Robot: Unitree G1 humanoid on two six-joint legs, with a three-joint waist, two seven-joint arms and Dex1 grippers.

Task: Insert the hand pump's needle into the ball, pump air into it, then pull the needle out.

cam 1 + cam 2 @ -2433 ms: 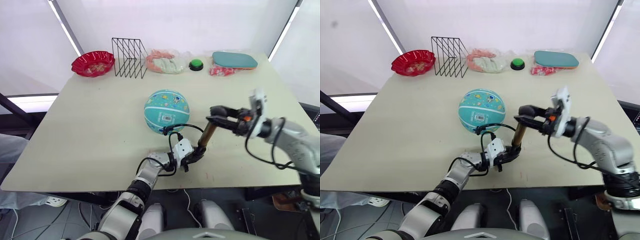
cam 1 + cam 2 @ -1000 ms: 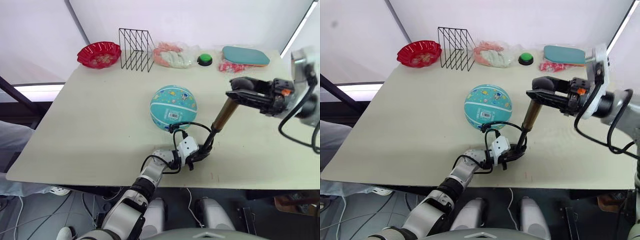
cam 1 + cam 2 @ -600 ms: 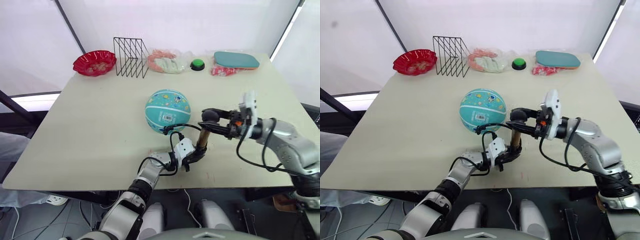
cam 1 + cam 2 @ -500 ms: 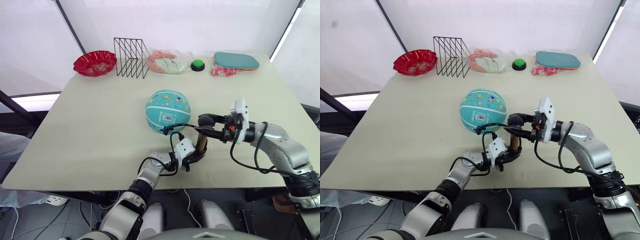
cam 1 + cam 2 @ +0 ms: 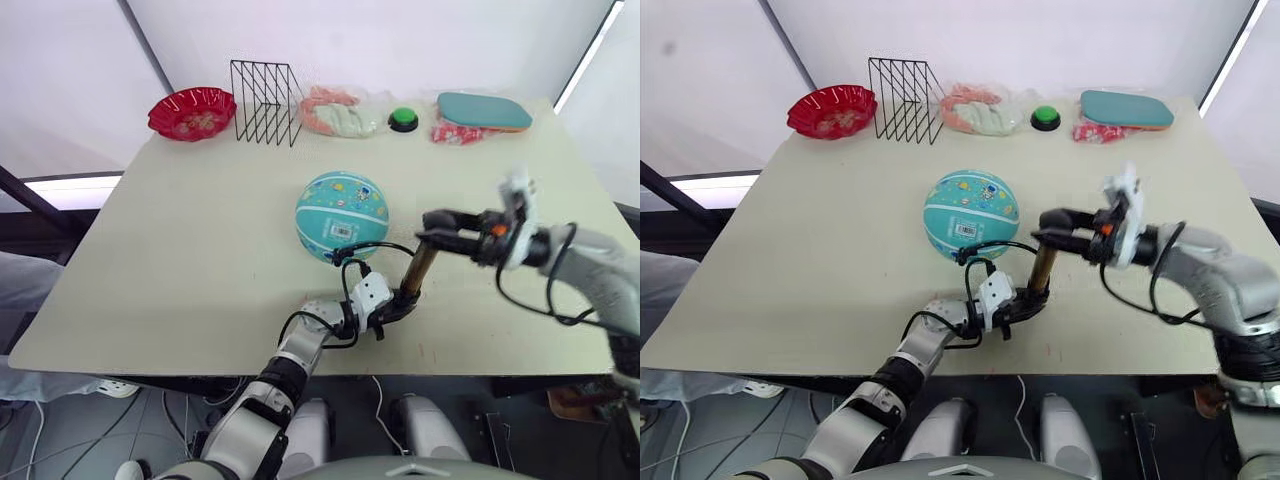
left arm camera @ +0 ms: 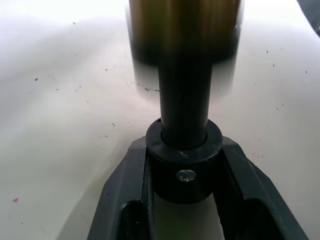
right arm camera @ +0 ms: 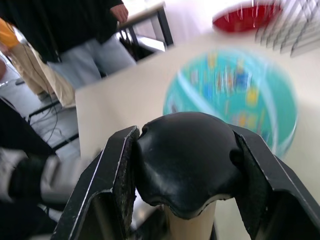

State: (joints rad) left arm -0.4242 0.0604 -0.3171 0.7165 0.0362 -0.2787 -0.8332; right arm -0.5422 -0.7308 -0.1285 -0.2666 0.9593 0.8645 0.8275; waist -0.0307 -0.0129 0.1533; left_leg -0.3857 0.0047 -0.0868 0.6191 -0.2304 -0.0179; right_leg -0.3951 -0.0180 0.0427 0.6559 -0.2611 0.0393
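Head views: teal rubber ball (image 5: 342, 213) on the pale tabletop (image 5: 180, 250); bronze-gold hand pump (image 5: 418, 272) just beside it, thin black hose (image 5: 375, 247) looping to the ball.

Left wrist: left tool (image 6: 184, 200) clamped on the pump's black base.

Right wrist: right tool (image 7: 186, 165) clamped on the black handle cap.

Likely mid-pumping; next, a straight push down.

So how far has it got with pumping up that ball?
The hose runs from the hand pump to the ball, so the needle looks inserted. Pumping is in hand: the left end effector clamps the base, the right end effector grips the handle. Pulling the needle out is left.
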